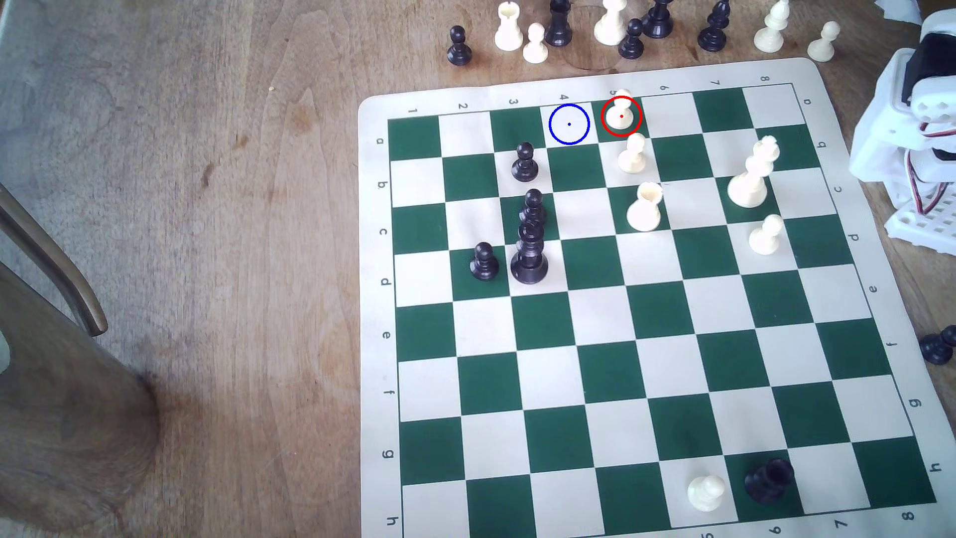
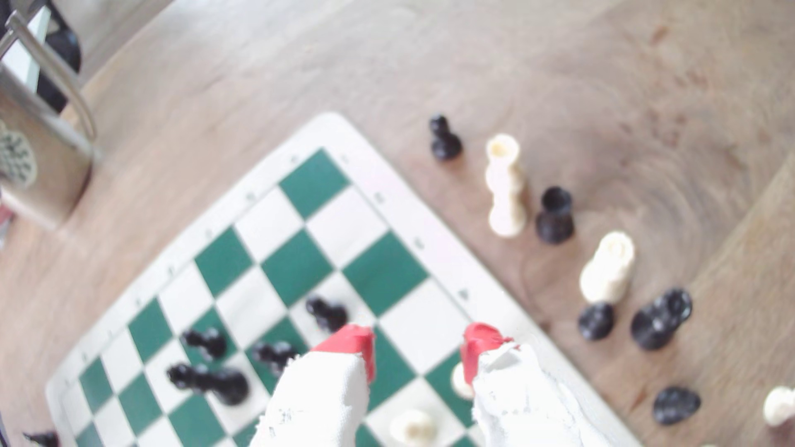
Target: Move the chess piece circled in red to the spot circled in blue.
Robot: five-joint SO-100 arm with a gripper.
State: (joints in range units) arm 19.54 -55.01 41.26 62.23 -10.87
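Nothing of the move is done yet, as far as the pictures show: the chess piece (image 1: 620,115) stands upright on its green square inside the red ring, at the far edge row of the chessboard (image 1: 879,331), and the spot (image 1: 569,124), the cream square with the blue ring, lies bare on the square just beside it. In the wrist view the claw (image 2: 416,350) is spread, its red-tipped fingers (image 2: 350,339) apart with nothing between them, hanging above the board. A small cream piece (image 2: 460,380) sits just beside the inner face of one finger, partly hidden by it; I judge this to be the ringed pawn, though the blur leaves that unsure. A second cream pawn (image 2: 413,425) stands closer in under the claw, and the black pawns (image 2: 327,311) stand off beyond the other finger. Spare pieces line the bench (image 1: 207,207) past the board's edge, ahead of the claw. What remains is the whole job: descend, pinch, lift, shift one square, release.
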